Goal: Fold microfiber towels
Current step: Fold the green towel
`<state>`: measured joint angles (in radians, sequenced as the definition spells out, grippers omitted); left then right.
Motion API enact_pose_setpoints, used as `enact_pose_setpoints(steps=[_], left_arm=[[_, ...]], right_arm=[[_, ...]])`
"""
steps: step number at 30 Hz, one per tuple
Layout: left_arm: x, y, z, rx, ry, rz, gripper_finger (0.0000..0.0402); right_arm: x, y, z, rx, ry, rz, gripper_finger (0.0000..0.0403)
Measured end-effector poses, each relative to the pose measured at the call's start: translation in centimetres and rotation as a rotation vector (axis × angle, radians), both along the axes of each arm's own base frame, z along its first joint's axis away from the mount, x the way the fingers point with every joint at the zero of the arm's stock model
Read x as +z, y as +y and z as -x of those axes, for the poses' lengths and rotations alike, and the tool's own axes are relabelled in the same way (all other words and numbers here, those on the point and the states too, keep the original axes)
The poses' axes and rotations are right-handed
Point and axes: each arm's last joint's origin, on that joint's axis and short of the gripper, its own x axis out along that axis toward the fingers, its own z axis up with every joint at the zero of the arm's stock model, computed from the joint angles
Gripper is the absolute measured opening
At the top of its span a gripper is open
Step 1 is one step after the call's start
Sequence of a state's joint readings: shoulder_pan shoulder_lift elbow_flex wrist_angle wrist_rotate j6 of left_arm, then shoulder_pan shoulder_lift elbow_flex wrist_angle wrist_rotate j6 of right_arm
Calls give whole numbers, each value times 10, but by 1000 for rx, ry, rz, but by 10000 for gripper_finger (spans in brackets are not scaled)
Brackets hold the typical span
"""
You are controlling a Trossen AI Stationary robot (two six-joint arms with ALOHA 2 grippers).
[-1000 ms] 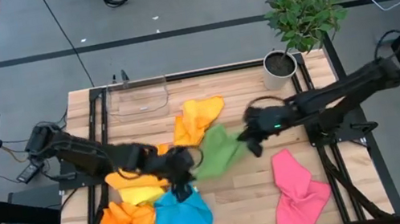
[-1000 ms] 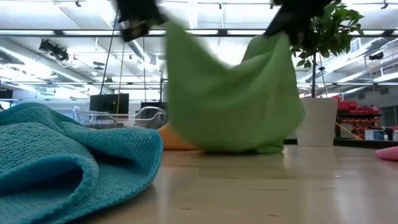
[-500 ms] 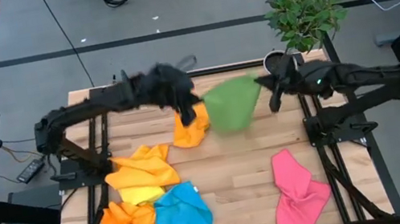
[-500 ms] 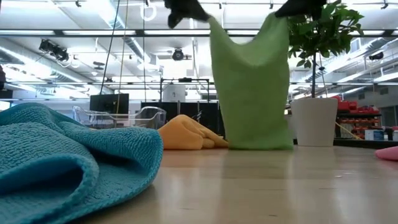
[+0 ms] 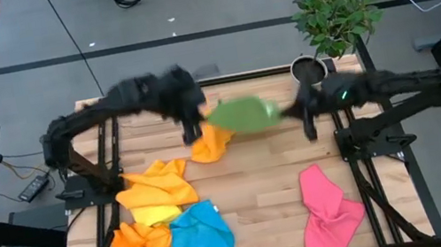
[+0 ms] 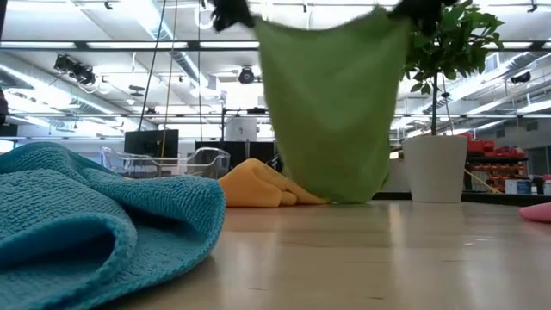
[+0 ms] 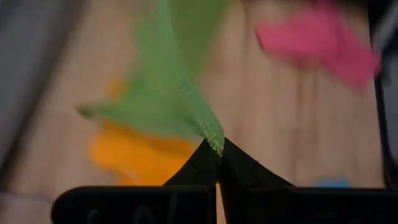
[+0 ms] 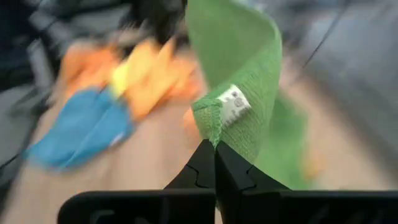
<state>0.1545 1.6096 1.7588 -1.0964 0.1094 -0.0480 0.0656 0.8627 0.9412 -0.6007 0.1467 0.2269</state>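
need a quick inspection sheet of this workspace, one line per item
surface: wooden table, bare in the middle
job's things: green towel held up by two corners; yellow-orange towel under it; yellow towel, orange towel, blue towel piled front left; pink towel front right
clutter: clear plastic tray; potted plant at back right corner
grippers: left gripper and right gripper each shut on a corner
cables: cable on floor
surroundings: grey floor, dark desk at the left
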Motion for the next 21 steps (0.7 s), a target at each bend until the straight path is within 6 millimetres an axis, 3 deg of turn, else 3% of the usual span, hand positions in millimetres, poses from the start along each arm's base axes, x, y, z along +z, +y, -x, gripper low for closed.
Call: enact_pose_setpoints(steps=[3, 5, 8, 11, 15, 21], left_arm=[[-47, -43, -5, -63, 145, 57, 11], [-81, -75, -4, -93, 210, 78, 16], [-132, -119, 3, -99, 231, 112, 13], [-166, -149, 9, -48, 142, 217, 8], [-186, -165, 15, 73, 65, 335, 11], [-172, -173, 10, 72, 33, 393, 10]], right_arm=[[-50, 36, -9, 53, 102, -123, 0], [-78, 64, -12, 55, 79, -199, 0], [-115, 105, -12, 19, -5, -287, 0], [-137, 139, -11, -48, -82, -360, 0], [-157, 172, -15, -119, -48, -434, 0], [-144, 215, -30, -106, -20, -477, 0]])
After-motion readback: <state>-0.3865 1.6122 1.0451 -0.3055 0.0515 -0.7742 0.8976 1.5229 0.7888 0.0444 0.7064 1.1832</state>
